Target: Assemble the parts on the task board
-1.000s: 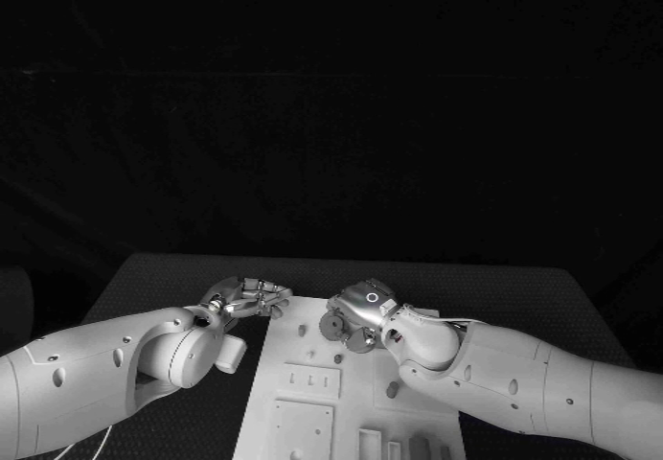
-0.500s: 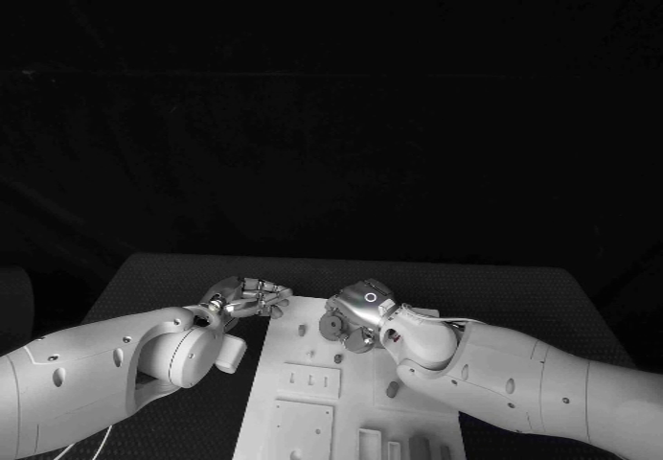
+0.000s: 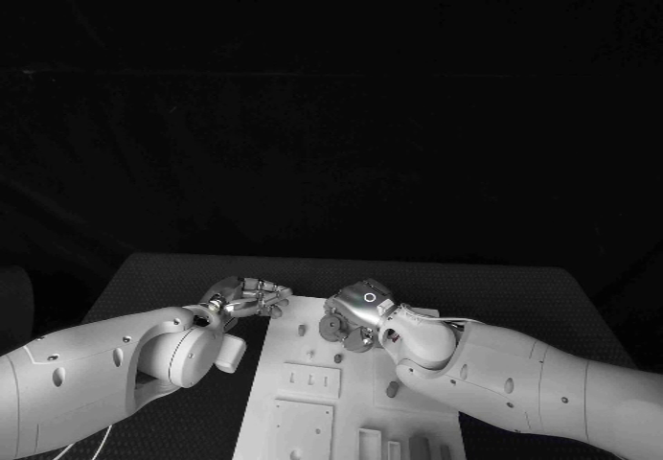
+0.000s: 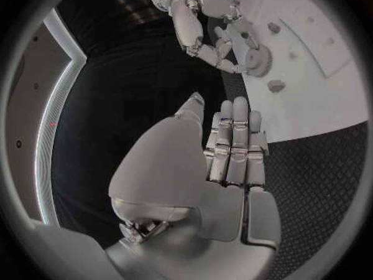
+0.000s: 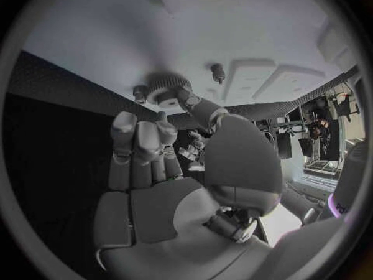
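The white task board (image 3: 274,388) (image 4: 311,99) (image 5: 117,31) lies in the middle of the table. At its far end my right hand (image 3: 362,314) (image 4: 204,34) (image 5: 167,168) pinches a toothed gear (image 3: 331,329) (image 4: 257,59) (image 5: 167,87) between thumb and fingers, low over the board. My left hand (image 3: 249,295) (image 4: 233,149) hovers by the board's far left corner with its fingers straight and nothing in it. Small loose parts (image 3: 393,389) (image 4: 276,86) (image 5: 218,73) stand on the board near the gear.
Raised blocks and recessed slots (image 3: 304,422) fill the near half of the board. Black table surface (image 3: 166,278) runs along both sides and beyond the far end. Both forearms come in from the sides, clear of the board's near corners.
My right hand with the gear has barely moved. The left hand has stayed where it was.
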Robot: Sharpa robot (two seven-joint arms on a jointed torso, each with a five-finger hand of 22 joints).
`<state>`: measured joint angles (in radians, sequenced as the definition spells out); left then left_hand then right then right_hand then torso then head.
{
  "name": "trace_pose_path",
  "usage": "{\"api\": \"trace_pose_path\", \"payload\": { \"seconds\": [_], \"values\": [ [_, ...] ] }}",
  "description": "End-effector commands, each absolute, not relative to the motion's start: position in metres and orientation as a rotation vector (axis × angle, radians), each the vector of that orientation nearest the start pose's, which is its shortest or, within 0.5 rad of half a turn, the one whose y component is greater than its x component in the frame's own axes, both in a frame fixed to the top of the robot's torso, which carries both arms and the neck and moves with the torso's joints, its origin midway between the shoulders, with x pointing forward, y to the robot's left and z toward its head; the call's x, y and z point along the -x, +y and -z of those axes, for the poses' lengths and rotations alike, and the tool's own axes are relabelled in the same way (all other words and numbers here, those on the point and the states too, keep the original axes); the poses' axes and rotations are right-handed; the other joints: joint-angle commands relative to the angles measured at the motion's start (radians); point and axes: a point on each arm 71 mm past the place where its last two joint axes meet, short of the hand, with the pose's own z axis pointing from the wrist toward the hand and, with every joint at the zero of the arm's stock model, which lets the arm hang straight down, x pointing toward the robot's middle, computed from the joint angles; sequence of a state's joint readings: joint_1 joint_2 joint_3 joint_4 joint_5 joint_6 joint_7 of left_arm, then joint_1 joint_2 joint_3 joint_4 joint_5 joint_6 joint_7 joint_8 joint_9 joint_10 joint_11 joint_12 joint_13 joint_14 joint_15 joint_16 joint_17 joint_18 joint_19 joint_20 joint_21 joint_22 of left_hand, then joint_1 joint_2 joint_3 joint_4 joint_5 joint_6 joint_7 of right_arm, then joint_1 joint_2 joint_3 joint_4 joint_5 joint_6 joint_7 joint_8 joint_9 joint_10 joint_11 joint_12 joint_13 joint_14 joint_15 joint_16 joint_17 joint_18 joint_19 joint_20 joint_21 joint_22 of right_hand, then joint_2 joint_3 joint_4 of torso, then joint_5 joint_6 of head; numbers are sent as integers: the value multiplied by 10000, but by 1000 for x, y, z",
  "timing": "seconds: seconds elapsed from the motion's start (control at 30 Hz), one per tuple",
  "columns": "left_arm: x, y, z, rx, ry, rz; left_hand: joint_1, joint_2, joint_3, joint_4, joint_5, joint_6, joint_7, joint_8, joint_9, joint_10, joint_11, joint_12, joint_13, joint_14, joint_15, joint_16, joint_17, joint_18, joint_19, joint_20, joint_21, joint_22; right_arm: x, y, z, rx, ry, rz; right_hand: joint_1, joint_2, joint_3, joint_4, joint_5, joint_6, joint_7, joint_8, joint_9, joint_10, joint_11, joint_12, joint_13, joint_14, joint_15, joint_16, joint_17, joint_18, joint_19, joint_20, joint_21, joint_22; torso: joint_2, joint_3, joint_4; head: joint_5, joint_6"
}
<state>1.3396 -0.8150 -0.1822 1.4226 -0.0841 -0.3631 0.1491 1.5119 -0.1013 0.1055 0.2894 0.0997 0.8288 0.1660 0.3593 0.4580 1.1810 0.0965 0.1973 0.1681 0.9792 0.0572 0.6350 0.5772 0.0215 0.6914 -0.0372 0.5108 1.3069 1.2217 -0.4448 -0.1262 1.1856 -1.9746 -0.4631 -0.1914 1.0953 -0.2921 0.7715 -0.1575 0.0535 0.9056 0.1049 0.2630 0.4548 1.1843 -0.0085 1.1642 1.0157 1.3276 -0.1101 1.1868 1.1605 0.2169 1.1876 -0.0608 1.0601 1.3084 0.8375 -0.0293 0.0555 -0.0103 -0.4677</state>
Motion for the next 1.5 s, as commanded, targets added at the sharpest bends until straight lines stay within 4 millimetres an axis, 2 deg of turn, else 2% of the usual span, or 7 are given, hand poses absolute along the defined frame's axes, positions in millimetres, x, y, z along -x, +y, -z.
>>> {"api": "trace_pose_path", "payload": {
  "seconds": [0.03, 0.27, 0.57, 0.77, 1.07, 1.37, 1.5],
  "values": [
    [-514, 228, 179, 10592, 16327, 12349, 126, -6, -66, -14, -64, -8, 81, -60, 9, 0, 64, -69, 7, -72, 21, 65, -15, -67, 25, -31, 39, -14, -520, -81, 204, 6245, 13720, -4151, 30, -60, 19, -62, -51, -224, -115, -58, -18, -39, -79, -52, -18, -37, -64, -50, -14, 449, 13, -15, -42, 66, -1, 2, 3, -3, 4],
    [-514, 228, 179, 10575, 16356, 12340, 99, -8, -109, -2, -102, -113, 125, -165, 8, -161, 146, -191, -20, -121, 43, 40, -39, -67, 17, -16, 41, -23, -522, -84, 207, 6117, 14102, -4121, 465, -46, 849, -22, 64, -343, -198, -44, -8, -58, -164, -92, -56, -50, -139, -86, -47, 449, -11, 19, -95, 40, 0, 7, -3, -10, 2],
    [-514, 228, 179, 10586, 16347, 12335, 86, 2, -112, 2, -108, -118, 130, -174, 11, -166, 151, -198, -19, -125, 46, 38, -42, -66, 17, -13, 41, -24, -524, -89, 211, 6010, 14752, -4103, 448, 44, 1343, -241, 1438, -415, -195, -11, -46, -55, -159, -68, -63, -30, -135, -78, -59, 449, 21, 78, -57, 73, -3, 12, -2, -17, -7],
    [-514, 229, 179, 10603, 16336, 12322, 78, 9, -113, 4, -110, -117, 133, -177, 13, -167, 152, -200, -18, -126, 47, 37, -43, -66, 17, -12, 42, -25, -525, -96, 210, 5692, 14672, -4207, 332, 164, 1384, -267, 1716, -410, -182, 18, -49, -70, -144, -59, -62, -29, -130, -72, -57, 449, 25, 90, -52, 78, -8, 7, -6, -39, -6],
    [-515, 231, 179, 10628, 16280, 12283, 73, 13, -115, 1, -111, -116, 135, -181, 16, -168, 153, -203, -16, -127, 48, 37, -45, -64, 16, -11, 42, -26, -523, -112, 188, 3963, 13404, -5636, 270, 67, 1390, -279, 1820, -454, -166, 11, -64, -39, -133, -27, -55, -12, -128, -55, -52, 449, 69, 75, -33, 78, -9, 22, -22, -52, 52],
    [-517, 237, 177, 10627, 15918, 12273, 75, 10, -116, -4, -111, -114, 134, -183, 19, -168, 153, -206, -15, -128, 48, 36, -46, -62, 15, -11, 42, -27, -525, -154, 155, 2699, 13944, -7178, -55, 62, 690, -182, 865, -482, 22, 71, -58, -130, 44, -6, -36, -34, 0, -84, -61, 449, 97, 4, -59, 52, -19, 54, -83, -148, 222],
    [-520, 242, 178, 10658, 15854, 12191, 122, 36, -99, -14, -93, -60, 115, -176, 48, -24, 89, -138, 33, -89, 34, 61, -44, -50, 24, -16, 47, -35, -523, -185, 153, 2069, 14698, -7583, -181, 118, 255, -103, 578, -429, 88, 131, -41, -417, 98, -53, -19, -232, 44, -191, -68, 449, -111, 63, -168, 47, -67, 107, -188, -133, 254]
  ]
}}
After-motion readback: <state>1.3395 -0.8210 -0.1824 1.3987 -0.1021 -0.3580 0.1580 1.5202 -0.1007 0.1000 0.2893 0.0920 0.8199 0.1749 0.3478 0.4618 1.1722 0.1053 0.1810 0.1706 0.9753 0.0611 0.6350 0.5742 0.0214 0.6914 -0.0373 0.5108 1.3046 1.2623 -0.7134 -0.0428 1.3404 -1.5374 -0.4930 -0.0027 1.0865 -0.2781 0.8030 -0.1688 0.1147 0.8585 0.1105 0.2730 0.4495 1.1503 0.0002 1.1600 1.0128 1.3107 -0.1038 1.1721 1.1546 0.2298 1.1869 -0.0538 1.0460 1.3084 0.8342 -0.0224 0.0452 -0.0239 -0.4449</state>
